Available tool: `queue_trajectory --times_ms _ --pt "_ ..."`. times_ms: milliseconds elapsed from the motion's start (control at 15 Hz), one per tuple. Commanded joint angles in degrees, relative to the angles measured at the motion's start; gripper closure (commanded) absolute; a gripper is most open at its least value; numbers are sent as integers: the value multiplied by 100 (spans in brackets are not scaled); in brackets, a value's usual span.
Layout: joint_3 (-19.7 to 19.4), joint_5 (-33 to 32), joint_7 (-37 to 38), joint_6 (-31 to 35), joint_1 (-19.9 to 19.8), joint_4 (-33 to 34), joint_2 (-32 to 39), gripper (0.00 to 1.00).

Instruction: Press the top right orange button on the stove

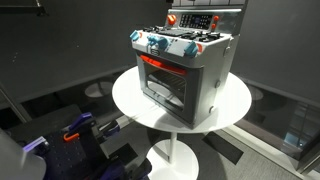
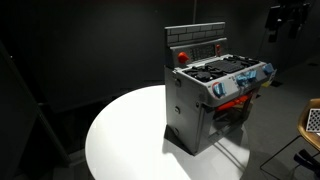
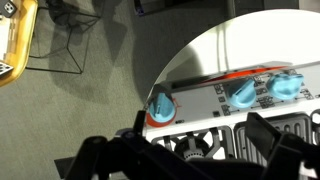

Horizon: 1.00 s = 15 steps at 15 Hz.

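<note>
The stove (image 1: pixel 186 70) is a silver-grey toy range standing on a round white table (image 1: pixel 130 98), and it shows in both exterior views (image 2: pixel 205 100). It has blue knobs (image 3: pixel 160 106) along the front and a silver-grey upright back panel (image 2: pixel 195 42) with an orange-red button (image 2: pixel 182 57) that also shows in an exterior view (image 1: pixel 172 18). My gripper (image 3: pixel 205 140) hangs above the front burners, open and empty, its dark fingers either side of a burner grate. In an exterior view it seems to be the dark shape up high (image 2: pixel 285 20), clear of the stove.
The table's white rim (image 2: pixel 110 150) curves round the stove. A yellow frame (image 3: pixel 15 45) stands on the grey floor beside the table. Blue and dark equipment (image 1: pixel 80 130) lies low by the table's foot. Dark walls surround the scene.
</note>
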Motion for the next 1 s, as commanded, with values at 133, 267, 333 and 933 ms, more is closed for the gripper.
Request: queue_trajectory --times_ms 133,267,333,933 --pt "59 34 -82 74 -49 -425 -615 0" --pt "62 31 -74 89 -57 -488 -699 0" --pt "62 29 -75 74 -60 -500 -693 0" --pt "77 15 -16 -7 -64 -425 -566 0"
